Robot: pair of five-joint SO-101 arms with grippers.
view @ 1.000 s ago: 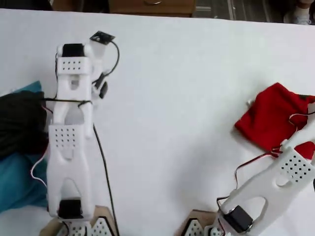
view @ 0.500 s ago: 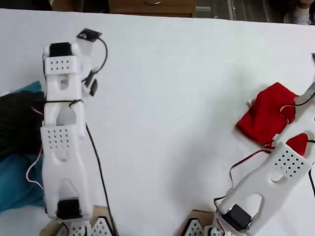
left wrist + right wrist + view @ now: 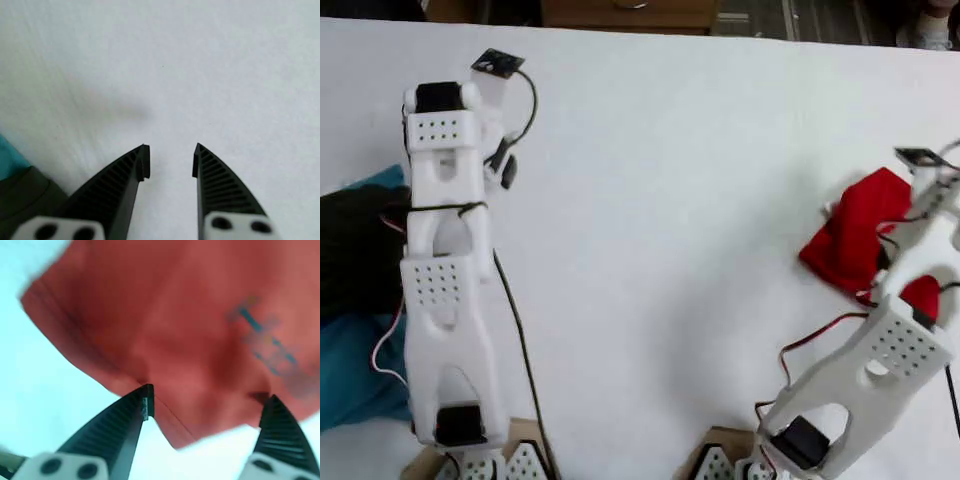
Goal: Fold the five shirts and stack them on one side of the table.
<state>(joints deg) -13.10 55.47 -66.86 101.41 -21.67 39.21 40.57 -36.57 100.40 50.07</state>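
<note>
Your L gripper [image 3: 170,161] hangs over the white table [image 3: 210,60], jaws spread; your R gripper [image 3: 207,407] is just above the red shirt [image 3: 165,325], jaws wide apart, gripping nothing.

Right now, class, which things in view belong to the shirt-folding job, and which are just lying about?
Job: red shirt; black garment; teal garment; white table.
Lying about: wooden furniture beyond the table's far edge.
</note>
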